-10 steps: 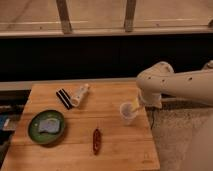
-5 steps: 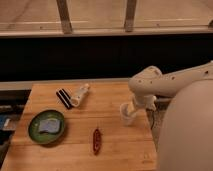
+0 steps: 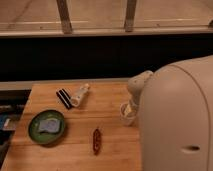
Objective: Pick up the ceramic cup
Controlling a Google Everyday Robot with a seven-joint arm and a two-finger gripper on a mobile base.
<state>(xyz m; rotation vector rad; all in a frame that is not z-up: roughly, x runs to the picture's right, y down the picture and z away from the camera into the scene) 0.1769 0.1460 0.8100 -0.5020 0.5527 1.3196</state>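
Wooden table [image 3: 110, 147], ceramic cup [image 3: 127, 116] right of centre (gripper [image 3: 132, 106] directly over it)

Gripper [image 3: 131, 107] just above ceramic cup [image 3: 127, 117]

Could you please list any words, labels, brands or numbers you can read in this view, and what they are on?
None can be read.
The black packet shows only pale stripes; no letters can be made out.
The white bottle, cup and green plate look plain.
The claw sits at the cup, unmarked.
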